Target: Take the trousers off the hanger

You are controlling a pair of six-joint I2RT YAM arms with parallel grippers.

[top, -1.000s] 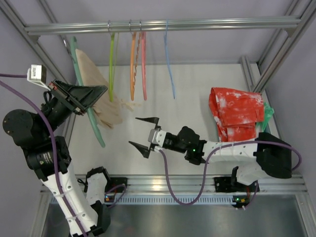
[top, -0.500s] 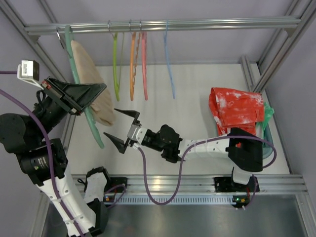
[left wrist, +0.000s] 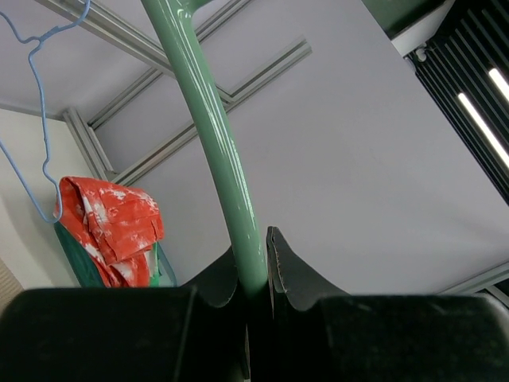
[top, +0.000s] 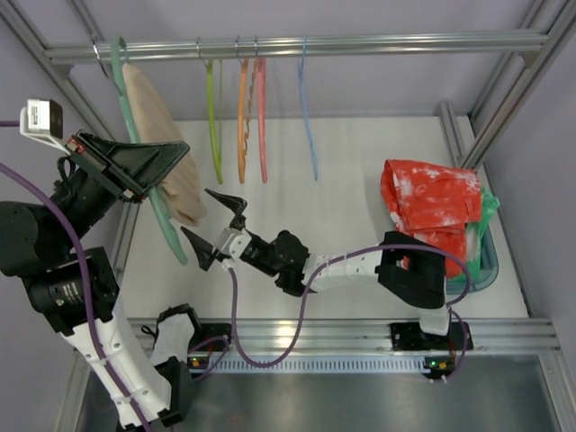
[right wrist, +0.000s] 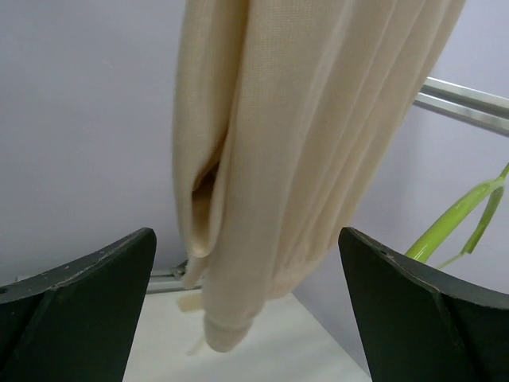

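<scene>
The beige trousers (top: 157,135) hang folded over the teal hanger (top: 126,117), which hooks on the rail at the top left. My left gripper (top: 157,166) is shut on the hanger's lower arm; in the left wrist view the green bar (left wrist: 227,175) runs up from between my gripper's (left wrist: 253,274) closed jaws. My right gripper (top: 211,227) is open just right of the trousers' hanging end. In the right wrist view the trousers (right wrist: 302,143) hang straight ahead between my gripper's (right wrist: 246,310) wide-open fingers, not touching them.
Lime-green (top: 214,117), orange (top: 241,117), pink (top: 262,117) and blue (top: 308,108) hangers hang on the rail (top: 297,45). A red cloth with white blotches (top: 430,202) lies on a teal basket (top: 487,261) at the right. Frame posts stand at both sides.
My right arm has reached further left, its open gripper now close to the trousers' lower end. My left gripper has shifted the hanger and trousers slightly left and up.
</scene>
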